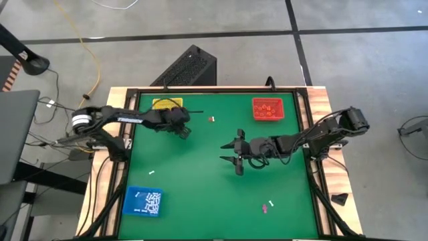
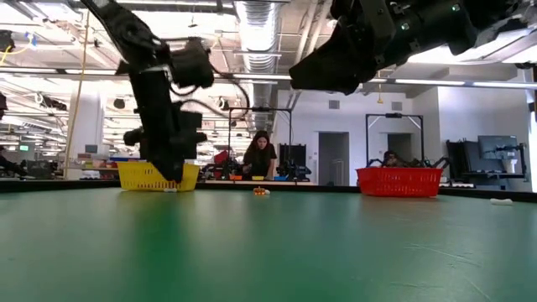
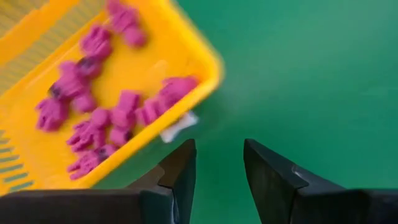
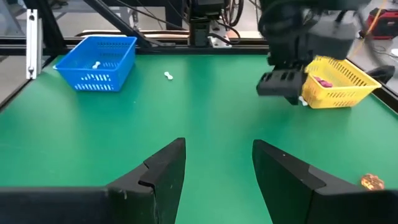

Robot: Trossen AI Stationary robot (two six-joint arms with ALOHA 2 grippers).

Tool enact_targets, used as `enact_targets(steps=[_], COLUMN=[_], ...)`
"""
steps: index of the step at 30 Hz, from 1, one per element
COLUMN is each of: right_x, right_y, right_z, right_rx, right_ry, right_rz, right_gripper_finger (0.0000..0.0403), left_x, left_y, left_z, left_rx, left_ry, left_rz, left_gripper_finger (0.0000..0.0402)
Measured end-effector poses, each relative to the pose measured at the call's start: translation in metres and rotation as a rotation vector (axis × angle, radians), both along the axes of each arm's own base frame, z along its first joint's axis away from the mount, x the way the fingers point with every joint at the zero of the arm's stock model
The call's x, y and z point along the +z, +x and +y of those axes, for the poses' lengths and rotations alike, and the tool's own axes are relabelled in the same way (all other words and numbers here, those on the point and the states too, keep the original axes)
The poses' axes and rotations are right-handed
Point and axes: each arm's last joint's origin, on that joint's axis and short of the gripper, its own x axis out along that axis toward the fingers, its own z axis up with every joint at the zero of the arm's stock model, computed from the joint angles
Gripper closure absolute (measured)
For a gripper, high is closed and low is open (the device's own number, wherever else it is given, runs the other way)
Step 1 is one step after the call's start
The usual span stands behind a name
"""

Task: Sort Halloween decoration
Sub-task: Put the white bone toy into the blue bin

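Purple trinkets (image 3: 93, 118) heaped in yellow tray (image 3: 186, 43); left gripper (image 3: 217, 165) parted, empty, beside tray's edge. Right gripper (image 1: 235, 150) spread wide, empty, mid green table (image 1: 200, 187). Person (image 2: 260, 155) beyond.

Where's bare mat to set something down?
Free: the near-middle mat between the blue tray and the white and pink trinkets. Crowded: the left tool by the yellow tray, and the right tool mid-mat.
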Motion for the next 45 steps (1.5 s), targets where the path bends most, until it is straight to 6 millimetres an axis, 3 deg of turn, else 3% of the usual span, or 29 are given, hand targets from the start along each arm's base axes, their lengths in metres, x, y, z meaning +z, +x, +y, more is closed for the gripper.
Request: enact_targets(steps=[5,9,30,36,45], right_x=[-0.001,-0.001,-0.005,-0.006,-0.009], right_y=[0.0,0.0,-0.001,-0.002,-0.003], right_z=[0.0,0.0,0.0,0.0,-0.001], right_rx=[-0.001,0.0,0.003,0.005,0.006], right_ry=[-0.002,-0.003,-0.018,-0.027,-0.032], right_rz=[0.011,0.014,0.051,0.066,0.094], right_gripper_finger=[0.0186,0.0186,0.0186,0.0186,0.0186], left_x=[-0.022,-0.029,-0.028,-0.016,0.025], left_y=[0.002,0.004,0.014,0.013,0.007], left_z=[0.004,0.005,-0.004,-0.019,-0.052], left_rx=[0.141,0.192,0.269,0.204,0.147], left_ry=[0.043,0.07,0.115,0.095,0.174], left_rz=[0.076,0.087,-0.031,-0.045,-0.178], left_gripper_finger=[0.0278,0.0278,0.0278,0.0268,0.0196])
